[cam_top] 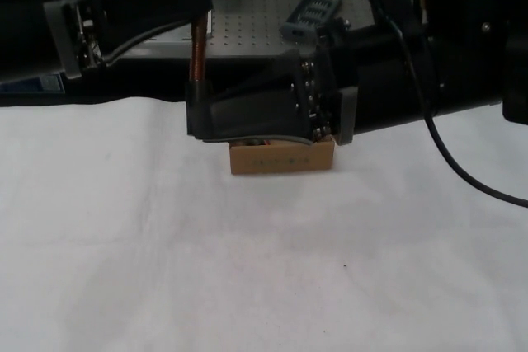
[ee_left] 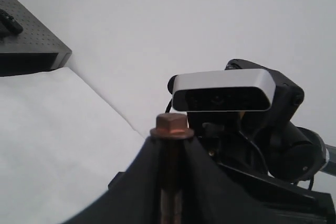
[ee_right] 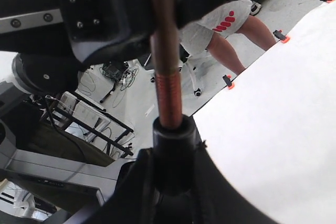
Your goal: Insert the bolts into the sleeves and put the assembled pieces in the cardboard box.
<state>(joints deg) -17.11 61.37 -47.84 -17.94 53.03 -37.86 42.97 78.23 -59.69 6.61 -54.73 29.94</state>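
Observation:
A copper bolt [cam_top: 198,51] hangs upright above the white cloth, with my left gripper [cam_top: 196,7] shut on its upper part. In the left wrist view its hex head [ee_left: 169,126] sticks out just past the fingers [ee_left: 202,169]. The bolt's threaded lower end [ee_right: 168,95] enters a black sleeve [ee_right: 173,153], and my right gripper [ee_right: 173,163] is shut on that sleeve. Coming in from the right, the right gripper [cam_top: 195,111] sits directly under the left one. The cardboard box [cam_top: 282,158] stands on the cloth just behind and below the right gripper, partly hidden by it.
White cloth [cam_top: 247,269] covers the near bench. Behind it lies a perforated metal board [cam_top: 247,26] with a grey rack [cam_top: 312,10] on it. The right arm's cable [cam_top: 462,175] droops over the cloth at the right.

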